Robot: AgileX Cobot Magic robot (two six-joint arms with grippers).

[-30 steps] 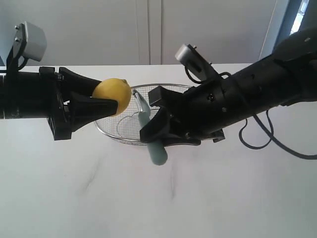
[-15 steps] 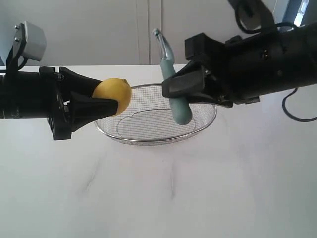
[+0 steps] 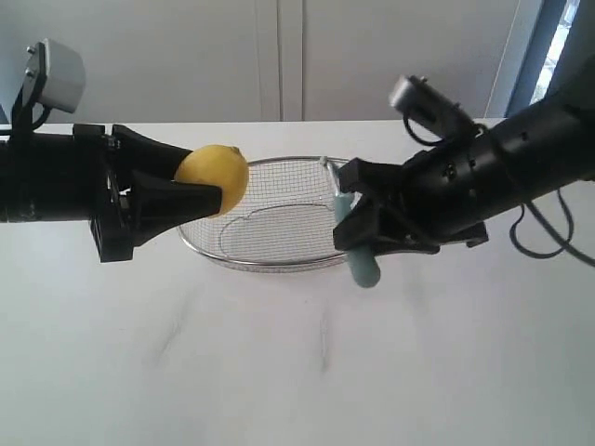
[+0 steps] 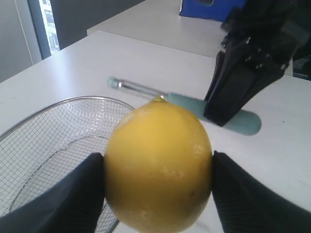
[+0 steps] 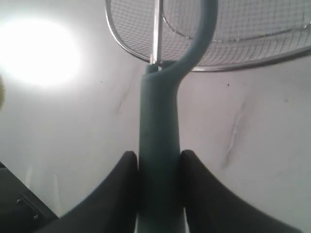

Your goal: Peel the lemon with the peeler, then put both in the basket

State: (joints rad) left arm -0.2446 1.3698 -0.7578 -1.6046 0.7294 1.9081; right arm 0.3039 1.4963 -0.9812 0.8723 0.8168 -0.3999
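Peeler (image 3: 363, 269) lowered, seemingly beside basket (image 3: 279, 229) rim; lemon (image 3: 214, 178) unmoved.

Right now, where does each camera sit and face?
Exterior: off the arms, facing the table; left gripper holds the lemon, right gripper the peeler, basket between.
Left wrist: on the left arm, past its fingers at the lemon.
Right wrist: on the right arm, between its fingers along the peeler.
All share basket and peeler.

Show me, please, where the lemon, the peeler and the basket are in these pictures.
lemon (image 3: 212, 178), exterior view, middle of its skin.
peeler (image 3: 363, 268), exterior view, lower end of its handle.
basket (image 3: 279, 221), exterior view, bare mesh inside.
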